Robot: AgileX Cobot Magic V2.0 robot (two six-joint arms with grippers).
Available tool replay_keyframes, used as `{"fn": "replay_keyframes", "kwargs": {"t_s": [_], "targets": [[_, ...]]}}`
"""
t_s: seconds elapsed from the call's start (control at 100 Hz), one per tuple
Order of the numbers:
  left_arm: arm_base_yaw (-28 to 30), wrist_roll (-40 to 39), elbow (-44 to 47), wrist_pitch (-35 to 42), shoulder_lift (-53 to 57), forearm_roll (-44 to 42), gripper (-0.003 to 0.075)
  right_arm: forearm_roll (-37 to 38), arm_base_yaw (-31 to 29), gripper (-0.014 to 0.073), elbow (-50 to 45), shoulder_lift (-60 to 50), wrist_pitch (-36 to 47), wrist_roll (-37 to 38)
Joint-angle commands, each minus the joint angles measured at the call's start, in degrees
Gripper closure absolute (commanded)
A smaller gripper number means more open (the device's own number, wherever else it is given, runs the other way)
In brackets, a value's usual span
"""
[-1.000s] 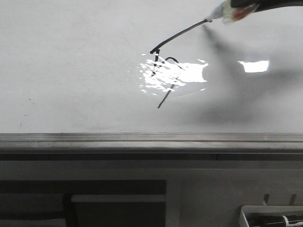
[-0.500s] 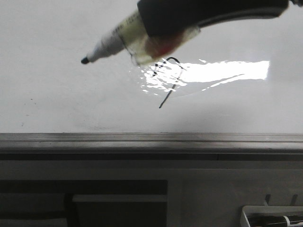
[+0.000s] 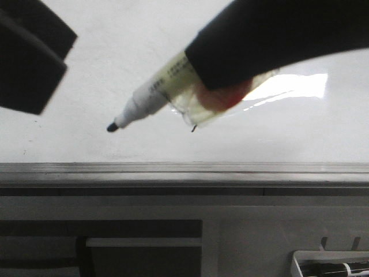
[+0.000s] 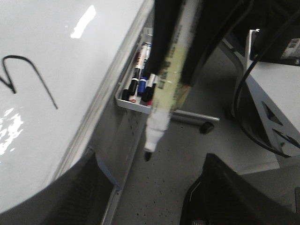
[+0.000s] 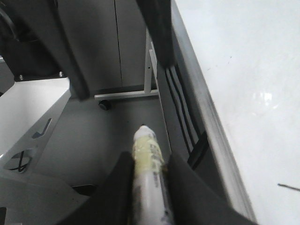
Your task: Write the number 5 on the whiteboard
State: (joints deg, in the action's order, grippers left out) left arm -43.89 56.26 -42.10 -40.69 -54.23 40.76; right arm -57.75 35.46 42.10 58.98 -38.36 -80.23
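Observation:
My right gripper point(image 3: 230, 55) is shut on a marker point(image 3: 155, 89), held above the whiteboard point(image 3: 288, 135) with its black tip point(image 3: 111, 127) pointing left and off the surface. The marker and gripper hide most of the number 5; only its tail end point(image 3: 194, 128) shows in the front view. In the left wrist view a curved stroke of the number 5 point(image 4: 33, 70) shows on the whiteboard point(image 4: 56, 42). In the right wrist view the marker point(image 5: 146, 150) sits clamped in the right gripper point(image 5: 149, 161). My left gripper point(image 3: 29, 57) is open and empty point(image 4: 150, 197).
A grey metal rail point(image 3: 184, 170) runs along the board's near edge. A small tray point(image 4: 136, 101) with several spare markers hangs below it, also at the front view's lower right as tray point(image 3: 328, 259). Cabinets and cables stand beyond the board's edge.
The right gripper has pulled the marker off the board and swung it left and nearer the camera, covering the 5. The left gripper has come into view at upper left.

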Motion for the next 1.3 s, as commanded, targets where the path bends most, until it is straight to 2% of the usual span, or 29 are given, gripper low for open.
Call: {"fn": "replay_keyframes", "kwargs": {"t_s": [0.0, 0.14, 0.36, 0.7, 0.93, 1.07, 1.24, 1.29], "targets": [[-2.6, 0.2, -2.8, 3.2, -2.7, 2.4, 0.0283, -1.0, -0.1, 0.0635, 4.1, -0.7, -0.1, -0.2], [-3.5, -0.2, -2.9, 6.0, -6.1, 6.2, 0.0288, -0.7, -0.1, 0.0635, 6.2, -0.7, -0.7, -0.2], [-3.5, -0.2, -2.9, 8.6, -7.1, 7.2, 0.0414, 0.7, -0.1, 0.0635, 6.7, -0.7, -2.0, -0.2], [-3.5, -0.2, -3.1, 10.3, -7.1, 8.3, 0.0421, 1.5, -0.1, 0.0635, 6.7, -0.7, -3.6, -0.2], [-3.5, -0.2, -3.1, 11.7, -7.1, 10.9, 0.047, 1.5, 2.2, 0.0635, 6.7, -0.7, -3.4, -0.2], [-3.5, -0.2, -3.1, 11.8, -7.1, 11.2, 0.0552, 1.5, 3.8, 0.0635, 6.7, -0.7, -2.4, -0.2], [-3.5, -0.2, -3.1, 11.8, -7.1, 11.2, 0.0736, 1.5, 4.4, 0.0635, 6.7, -0.7, -2.5, 0.0], [-3.5, -0.2, -3.1, 11.8, -7.1, 11.2, 0.0741, 1.4, 4.4, 0.0635, 6.7, -0.7, -2.6, 0.3]]}}
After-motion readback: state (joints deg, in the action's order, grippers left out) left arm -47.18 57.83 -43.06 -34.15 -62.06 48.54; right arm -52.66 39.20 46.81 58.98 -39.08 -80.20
